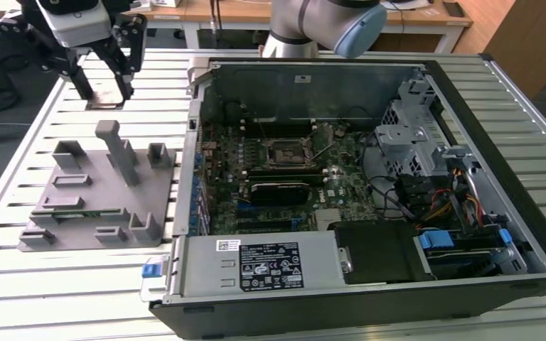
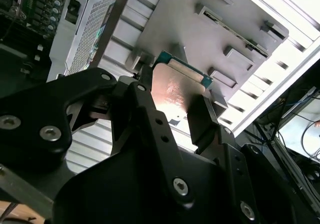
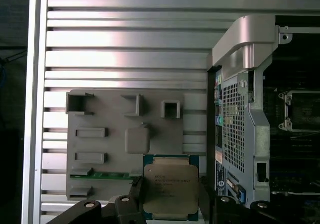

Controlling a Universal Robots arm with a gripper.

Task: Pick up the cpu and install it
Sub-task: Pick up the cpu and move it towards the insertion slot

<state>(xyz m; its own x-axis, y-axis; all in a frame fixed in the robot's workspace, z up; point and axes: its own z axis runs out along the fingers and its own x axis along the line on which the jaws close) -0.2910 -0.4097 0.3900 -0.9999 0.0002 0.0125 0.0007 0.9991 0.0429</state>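
1. In the upper left of the exterior view, the gripper [image 1: 105, 92] hangs over the slatted table [image 1: 26, 149]. It is beyond the grey fixture [image 1: 97, 192] and well apart from the open computer case [image 1: 349, 312] and its socket [image 1: 287, 150].
2. The first wrist view shows the cpu [image 3: 171, 186] face-on, its silvery plate turned to the camera with a green rim around it. Black fingers [image 3: 204, 196] press two opposite edges, so the claw is clamped on the chip.
3. The second wrist view catches the chip obliquely, its surface glossy with reflected light.
4. The chip is slightly oblong, with its long axis along the finger pads. It lies flat, parallel to the table, its edges in line with the slats.
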